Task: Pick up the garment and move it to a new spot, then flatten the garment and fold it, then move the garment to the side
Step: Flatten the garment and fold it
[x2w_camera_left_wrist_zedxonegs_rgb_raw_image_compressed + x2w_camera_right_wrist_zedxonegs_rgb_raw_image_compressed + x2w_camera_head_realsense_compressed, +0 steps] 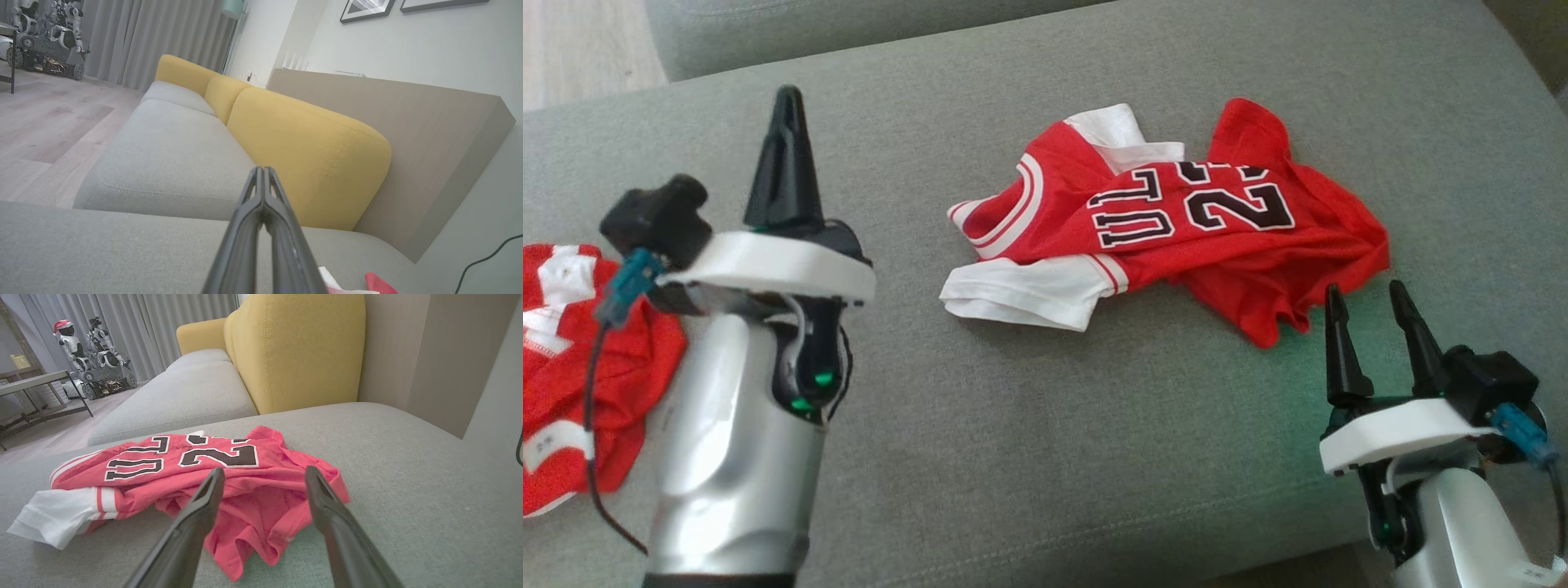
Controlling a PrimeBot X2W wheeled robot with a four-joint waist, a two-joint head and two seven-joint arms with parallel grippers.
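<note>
A crumpled red jersey (1176, 237) with white sleeves and black numbers lies on the grey sofa cushion (1029, 425), right of centre. In the right wrist view the jersey (229, 477) spreads just beyond the fingers. My right gripper (1372, 302) is open at the lower right, its tips close to the jersey's near hem and empty; the same gripper (264, 473) frames the red hem between its fingers. My left gripper (788, 98) stands raised at the left, shut and empty. Its fingers (263, 173) are pressed together, pointing at the sofa back.
A second red and white garment (580, 367) lies at the left edge, partly behind my left forearm. Yellow back cushions (310, 155) rise behind the seat. A table (36, 381) and a parked robot (94, 355) stand on the wooden floor beyond.
</note>
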